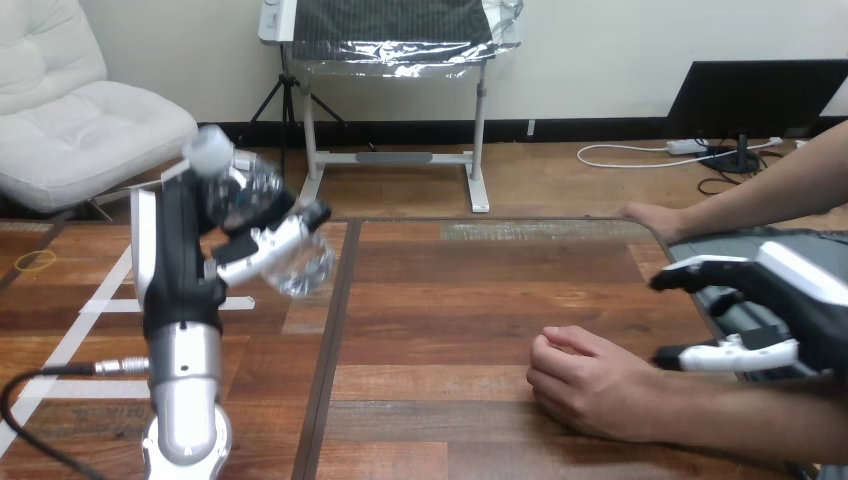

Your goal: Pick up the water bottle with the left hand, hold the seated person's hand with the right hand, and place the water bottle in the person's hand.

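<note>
A clear plastic water bottle (300,268) with a white cap (208,148) is lifted above the left part of the wooden table (450,300), tilted with the cap up and to the left. My left hand (180,260) is shut on it, with the fingers (268,240) wrapped across its body. The person's hand (590,385) rests on the table at the lower right as a loose fist. My right hand (795,295) hovers open just right of it, beside the person's wrist, fingers (690,278) pointing left and thumb (725,353) spread below; nothing is gripped.
The person's other hand (655,220) lies flat at the table's far right edge, its forearm running to the view's right side. A dark seam (335,330) runs down the table between my left arm and the person's fist.
</note>
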Controlling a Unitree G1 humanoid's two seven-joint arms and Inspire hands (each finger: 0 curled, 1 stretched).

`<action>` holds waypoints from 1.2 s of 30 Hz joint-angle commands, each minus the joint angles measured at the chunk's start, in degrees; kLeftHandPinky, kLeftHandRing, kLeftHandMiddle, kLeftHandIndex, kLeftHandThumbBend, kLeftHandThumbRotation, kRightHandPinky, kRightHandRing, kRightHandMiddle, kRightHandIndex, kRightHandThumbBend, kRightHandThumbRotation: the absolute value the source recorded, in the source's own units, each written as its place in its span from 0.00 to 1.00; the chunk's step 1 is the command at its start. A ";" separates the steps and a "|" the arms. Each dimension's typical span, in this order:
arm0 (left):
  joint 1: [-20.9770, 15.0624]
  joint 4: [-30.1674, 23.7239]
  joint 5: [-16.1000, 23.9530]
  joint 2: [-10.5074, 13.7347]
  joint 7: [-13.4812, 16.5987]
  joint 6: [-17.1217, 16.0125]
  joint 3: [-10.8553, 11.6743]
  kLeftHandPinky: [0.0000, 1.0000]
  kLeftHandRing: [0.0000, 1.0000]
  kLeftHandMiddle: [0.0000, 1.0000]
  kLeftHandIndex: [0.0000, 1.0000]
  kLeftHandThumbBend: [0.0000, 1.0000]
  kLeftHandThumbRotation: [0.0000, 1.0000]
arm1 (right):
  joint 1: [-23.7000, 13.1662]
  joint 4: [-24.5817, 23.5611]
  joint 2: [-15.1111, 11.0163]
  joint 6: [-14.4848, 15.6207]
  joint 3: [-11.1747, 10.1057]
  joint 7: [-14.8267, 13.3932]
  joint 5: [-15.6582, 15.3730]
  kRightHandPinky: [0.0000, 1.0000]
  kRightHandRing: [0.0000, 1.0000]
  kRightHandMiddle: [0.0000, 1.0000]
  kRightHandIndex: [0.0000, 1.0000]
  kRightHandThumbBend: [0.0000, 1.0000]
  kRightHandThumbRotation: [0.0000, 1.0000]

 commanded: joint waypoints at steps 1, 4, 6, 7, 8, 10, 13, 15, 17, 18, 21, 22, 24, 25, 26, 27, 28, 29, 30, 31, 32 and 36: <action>-3.83 -4.50 -0.68 -0.24 -0.39 0.18 0.95 0.29 0.35 0.40 0.42 0.61 0.00 | -2.93 -2.62 -3.07 1.86 -0.82 1.33 1.77 0.72 0.83 0.83 0.79 0.86 0.45; -3.78 -4.68 -1.01 -0.47 -0.67 0.57 1.07 0.29 0.35 0.40 0.42 0.61 0.00 | -1.66 -4.77 -4.15 4.21 -1.08 2.15 2.01 0.72 0.83 0.83 0.80 0.87 0.46; -3.83 -4.51 -0.98 -0.52 -0.68 0.54 1.12 0.29 0.35 0.40 0.42 0.61 0.00 | -0.99 -5.54 -4.65 5.31 -1.53 3.06 2.90 0.73 0.84 0.84 0.82 0.89 0.48; -3.83 -4.48 -0.98 -0.52 -0.70 0.53 1.15 0.29 0.35 0.40 0.42 0.61 0.00 | -0.78 -5.86 -4.76 5.71 -1.66 3.33 3.18 0.73 0.84 0.84 0.82 0.89 0.49; -3.82 -4.49 -1.13 -0.58 -0.81 0.66 1.17 0.29 0.35 0.40 0.42 0.61 0.00 | -0.31 -6.39 -5.08 6.44 -1.97 3.80 3.59 0.73 0.84 0.84 0.82 0.90 0.49; -3.79 -4.56 -1.33 -0.66 -0.99 0.84 1.21 0.29 0.35 0.40 0.42 0.61 0.00 | 0.27 -7.21 -5.46 7.46 -2.22 4.27 4.07 0.73 0.84 0.85 0.83 0.91 0.49; -3.89 -4.31 -1.41 -0.69 -1.15 0.80 1.28 0.29 0.35 0.40 0.42 0.61 0.00 | 1.26 -8.79 -6.36 9.14 -2.49 5.06 4.62 0.74 0.85 0.85 0.84 0.93 0.51; -3.96 -4.12 -1.26 -0.68 -1.14 0.64 1.30 0.29 0.35 0.40 0.42 0.61 0.00 | 2.18 -10.28 -7.18 10.08 -2.72 5.40 4.51 0.74 0.86 0.86 0.85 0.94 0.52; -3.98 -4.10 -1.17 -0.77 -1.13 0.78 1.32 0.29 0.35 0.40 0.42 0.61 0.00 | 2.96 -11.67 -7.78 10.93 -3.02 5.93 4.64 0.74 0.86 0.86 0.85 0.95 0.53; -3.97 -4.14 -1.16 -0.84 -1.12 0.93 1.34 0.29 0.35 0.40 0.42 0.61 0.00 | 3.28 -12.29 -8.01 11.33 -3.15 6.23 4.81 0.74 0.86 0.87 0.85 0.95 0.53; -3.97 -4.09 -1.24 -1.00 -1.24 1.14 1.37 0.29 0.35 0.40 0.42 0.61 0.00 | 4.09 -13.90 -8.63 12.92 -3.60 7.65 5.80 0.74 0.87 0.87 0.85 0.95 0.52; -3.99 -4.09 -1.36 -1.10 -1.32 1.24 1.37 0.29 0.35 0.40 0.42 0.62 0.00 | 4.42 -14.60 -8.99 13.75 -3.74 8.33 6.12 0.74 0.87 0.87 0.85 0.95 0.52; -4.04 -4.09 -1.47 -1.23 -1.40 1.36 1.39 0.29 0.35 0.40 0.42 0.62 0.00 | 4.82 -15.49 -9.37 14.80 -3.89 9.01 6.39 0.75 0.88 0.87 0.85 0.96 0.51; -4.08 -3.96 -1.58 -1.27 -1.50 1.30 1.39 0.29 0.35 0.40 0.42 0.62 0.00 | 5.05 -15.90 -9.73 14.97 -3.93 9.54 6.53 0.75 0.88 0.87 0.85 0.96 0.50; -4.11 -3.87 -1.64 -1.28 -1.57 1.25 1.39 0.29 0.35 0.40 0.42 0.62 0.00 | 5.22 -16.21 -9.94 15.08 -3.98 9.90 6.63 0.75 0.88 0.87 0.85 0.96 0.50; -4.13 -3.81 -1.70 -1.29 -1.62 1.22 1.39 0.29 0.35 0.40 0.42 0.62 0.00 | 5.36 -16.50 -10.09 15.23 -4.03 10.16 6.70 0.76 0.88 0.87 0.85 0.96 0.49; -4.16 -3.72 -1.74 -1.31 -1.64 1.19 1.38 0.29 0.35 0.40 0.42 0.62 0.00 | 5.54 -16.87 -10.36 15.56 -4.05 10.67 6.74 0.76 0.88 0.87 0.85 0.96 0.49; -4.17 -3.68 -1.77 -1.33 -1.64 1.18 1.37 0.29 0.35 0.40 0.42 0.61 0.00 | 5.65 -17.14 -10.50 15.85 -4.07 10.98 6.75 0.76 0.89 0.87 0.85 0.96 0.49; -4.18 -3.65 -1.78 -1.34 -1.64 1.18 1.37 0.29 0.35 0.40 0.42 0.61 0.00 | 5.75 -17.37 -10.59 16.08 -4.11 11.22 6.76 0.76 0.89 0.87 0.85 0.96 0.49; -4.21 -3.56 -1.81 -1.35 -1.63 1.13 1.37 0.29 0.35 0.40 0.42 0.61 0.00 | 5.97 -17.66 -10.84 16.25 -4.12 11.69 6.75 0.76 0.89 0.87 0.85 0.96 0.48; -4.24 -3.50 -1.80 -1.36 -1.61 1.11 1.36 0.29 0.35 0.40 0.42 0.61 0.00 | 6.11 -17.82 -10.99 16.35 -4.13 11.98 6.74 0.76 0.89 0.87 0.85 0.96 0.48; -4.42 -3.11 -1.80 -1.35 -1.60 0.76 1.36 0.29 0.35 0.40 0.42 0.62 0.00 | 6.80 -18.36 -11.26 16.45 -4.22 12.57 6.71 0.76 0.88 0.86 0.85 0.96 0.47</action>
